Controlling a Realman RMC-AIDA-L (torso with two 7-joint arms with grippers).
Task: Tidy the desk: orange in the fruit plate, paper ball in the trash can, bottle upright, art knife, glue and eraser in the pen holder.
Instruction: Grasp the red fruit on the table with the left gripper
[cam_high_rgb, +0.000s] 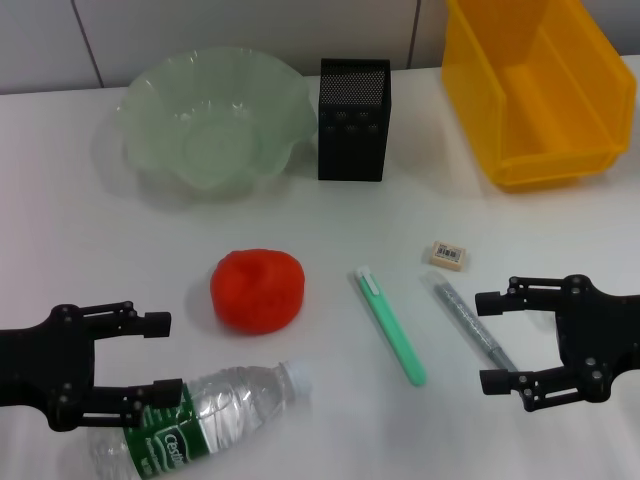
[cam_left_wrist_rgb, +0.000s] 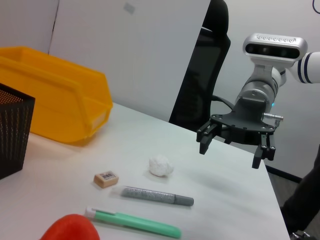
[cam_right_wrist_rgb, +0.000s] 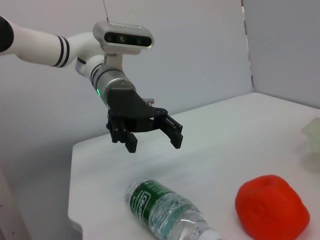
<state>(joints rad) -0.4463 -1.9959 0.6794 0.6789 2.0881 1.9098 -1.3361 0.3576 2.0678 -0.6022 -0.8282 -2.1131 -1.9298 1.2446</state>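
The left tool hangs low over the near left part of the white surface. Its two fingers are spread wide and hold nothing. The bottle lies on its side right under this tool, with its white cap pointing to the right. In the right wrist view the left tool floats above the bottle and does not touch it.

The right tool hangs over the near right part of the surface. Its fingers are wide too, and it is empty. In the left wrist view the right tool is up in the air, past a small white paper ball that sits on the surface.

A grey glue stick lies just beside the right tool. Next to it lies the green art knife. The little eraser sits just beyond the far end of the glue stick.

The orange rests in the middle of the surface, between the bottle and the art knife.

Far back on the left is the pale green fruit plate. The black pen holder stands just to its right. The yellow trash can is in the far right corner.
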